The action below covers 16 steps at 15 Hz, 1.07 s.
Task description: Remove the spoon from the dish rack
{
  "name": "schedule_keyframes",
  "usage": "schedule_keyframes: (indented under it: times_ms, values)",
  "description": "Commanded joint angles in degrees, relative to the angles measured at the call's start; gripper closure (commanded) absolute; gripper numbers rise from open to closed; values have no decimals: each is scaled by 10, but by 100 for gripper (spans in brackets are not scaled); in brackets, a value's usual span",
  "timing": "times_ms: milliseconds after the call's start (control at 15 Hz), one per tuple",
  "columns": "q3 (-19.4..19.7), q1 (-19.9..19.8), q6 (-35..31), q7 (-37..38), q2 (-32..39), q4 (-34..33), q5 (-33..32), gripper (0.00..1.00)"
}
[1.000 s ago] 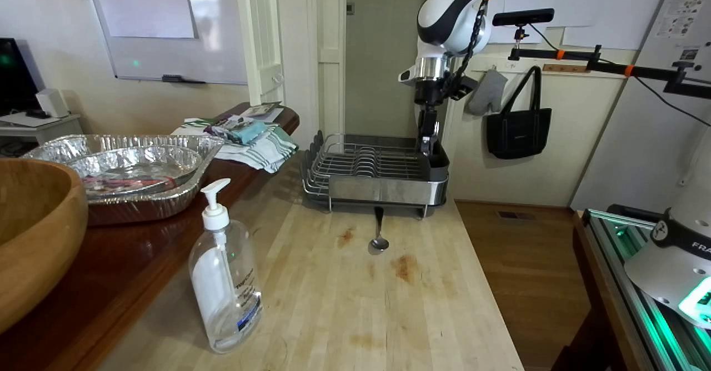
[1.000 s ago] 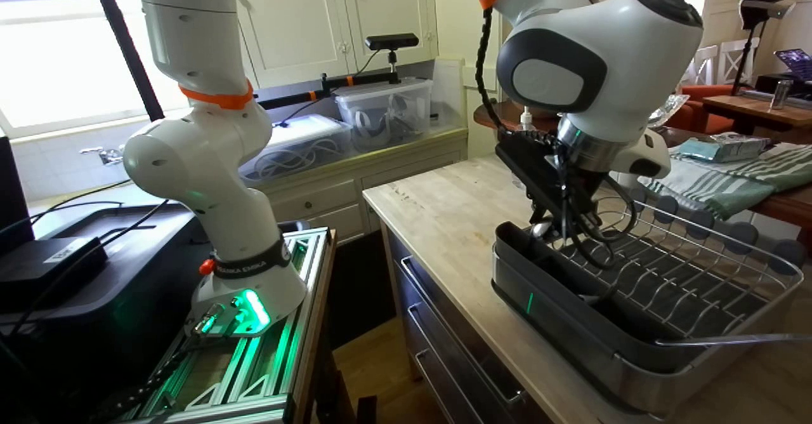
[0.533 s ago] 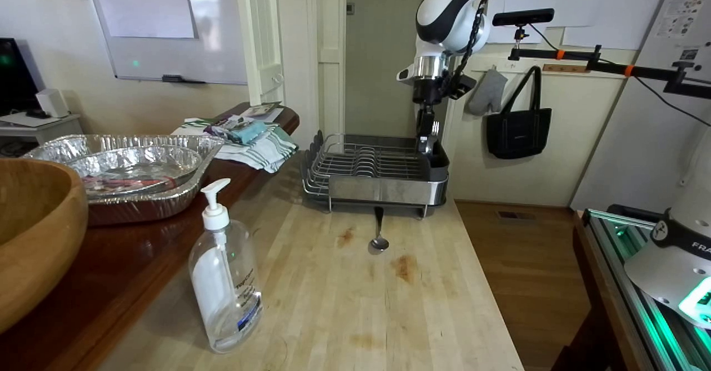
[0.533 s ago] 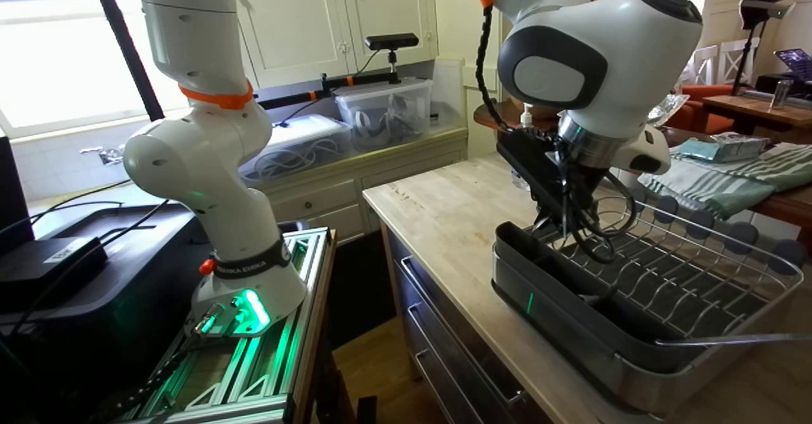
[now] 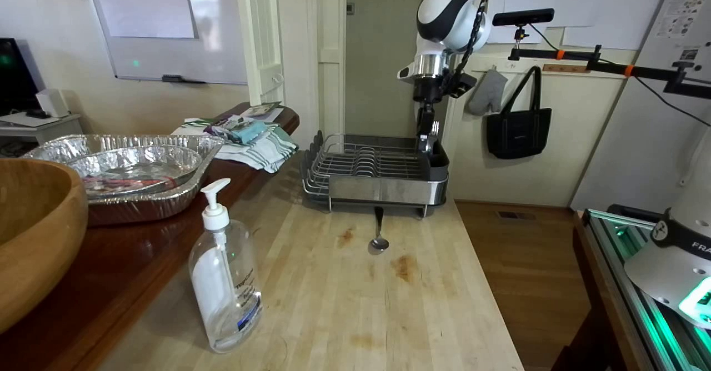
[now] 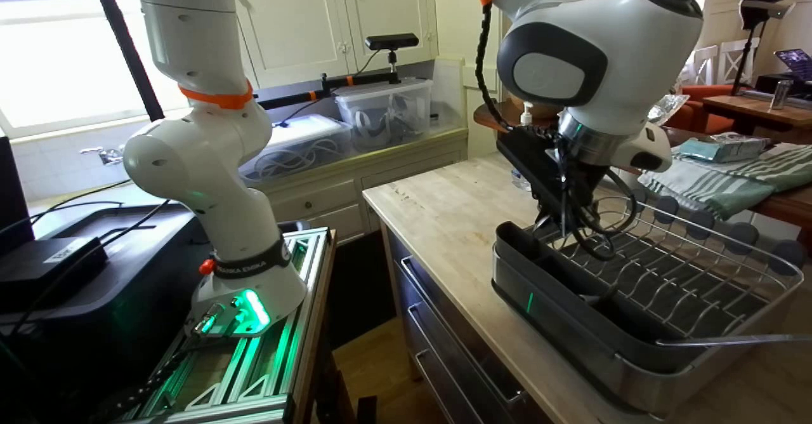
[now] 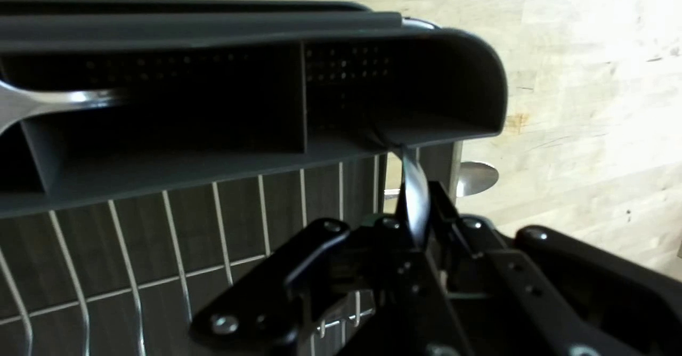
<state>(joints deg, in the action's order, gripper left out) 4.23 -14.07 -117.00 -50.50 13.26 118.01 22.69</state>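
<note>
A second ago, in an exterior view, the round end of the spoon (image 7: 417, 201) showed beside the fingers (image 7: 443, 209); now I cannot pick it out there, and the fingers have moved a tiny bit. That may mean the grip is made and the pull can start. The fingers are pinched close, with only a thin gap, and the spoon's wide end fills it. Its thin end goes down, tilted, into the end part of the tub (image 7: 160, 177); it is too dark to tell how deep. So the spoon is not out of the rack (image 5: 383, 191) yet. Next it likely needs a lift, and it could catch on the tub's rim.

Another tool (image 7: 21, 104), maybe a fork, sticks up from the tub's next part. In an exterior view the rack stands by the far right corner of the worktop (image 5: 333, 304), with the tub along the right edge. A second spoon (image 5: 379, 243) lies just in front. The bottle (image 5: 225, 282) stands nearer the left edge.
</note>
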Motion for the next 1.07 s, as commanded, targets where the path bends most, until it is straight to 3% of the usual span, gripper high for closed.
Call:
schedule_keyframes:
  times_ms: [0,1000]
  values:
    - [4,8,-9,17,-29,13,-6,98]
    - [11,38,-14,40,-154,34,-29,98]
